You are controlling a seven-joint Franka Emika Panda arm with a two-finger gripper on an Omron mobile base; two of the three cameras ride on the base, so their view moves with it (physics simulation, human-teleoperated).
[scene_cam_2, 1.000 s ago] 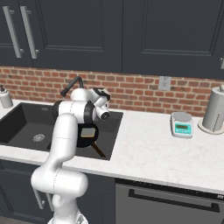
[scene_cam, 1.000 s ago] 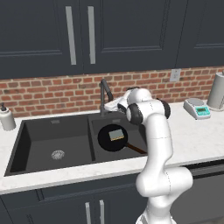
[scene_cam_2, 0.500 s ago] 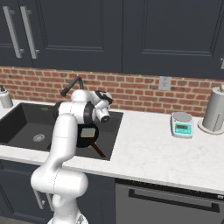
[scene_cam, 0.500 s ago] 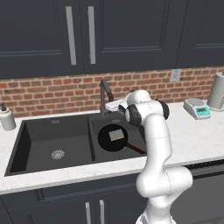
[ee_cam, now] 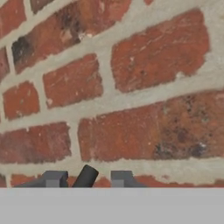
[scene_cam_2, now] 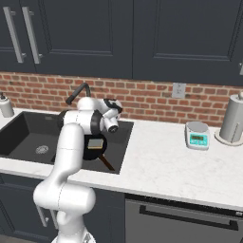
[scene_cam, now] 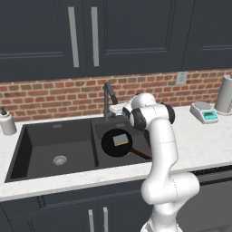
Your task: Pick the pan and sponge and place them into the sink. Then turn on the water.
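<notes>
Two basins make up the dark charcoal rectangular sink (scene_cam: 59, 149), a larger one on the left with a round steel drain (scene_cam: 59, 159) and a smaller one on the right, both matte and smooth-walled, set into a pale speckled stone counter (scene_cam: 199, 145). Inside the smaller basin lies the round flat black frying pan (scene_cam: 117, 143), its thin dark brown handle (scene_cam: 140, 155) running toward four o'clock in the left base view, so the pan's long axis slants from the basin's middle down toward the front edge of the counter; in the right base view the same handle (scene_cam_2: 105, 162) points to about five o'clock. On the pan's flat face rests the small rectangular sponge, grey-green on top with a yellow edge (scene_cam: 120, 139), soft-looking and slightly skewed, its longer side lying roughly nine to three. Behind the divider stands the dark angular metal faucet (scene_cam: 108, 96), its spout bent forward. The white arm's two-finger gripper (ee_cam: 86, 178) faces the rough red brick wall (ee_cam: 131, 87) with grey mortar, and a dark cylindrical rod (ee_cam: 85, 176), apparently the faucet lever, sits between the two grey fingertips (ee_cam: 54, 178); the jaws stand narrow around it, though whether the pads actually press it cannot be told. At the sink's nine o'clock stands a pale soap dispenser (scene_cam: 7, 122); at three o'clock a small white kitchen scale (scene_cam: 203, 112) and a paper towel roll (scene_cam: 224, 94).
</notes>
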